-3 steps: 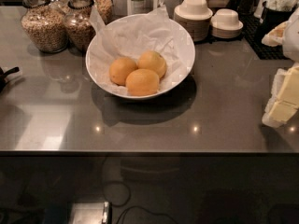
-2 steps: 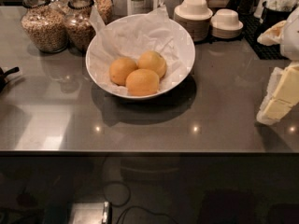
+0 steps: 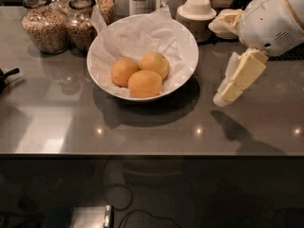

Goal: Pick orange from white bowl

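The white bowl (image 3: 187,65), lined with crinkled white paper, stands on the dark grey counter a little left of the middle. Three oranges lie in it: one at the front (image 3: 144,83), one at the left (image 3: 124,71), one at the back right (image 3: 155,64). My gripper (image 3: 228,89) hangs at the right of the bowl, above the counter, pointing down and to the left. It is apart from the bowl and holds nothing that I can see.
Several glass jars of grain (image 3: 45,27) (image 3: 80,25) stand at the back left. A small upturned white bowl on stacked saucers (image 3: 196,13) stands behind the big bowl. A dark object (image 3: 5,77) sticks in at the left edge. The counter's front edge (image 3: 152,154) runs across below.
My arm has come in from the right edge toward the bowl, and much more of it shows. The bowl and the oranges have not moved.
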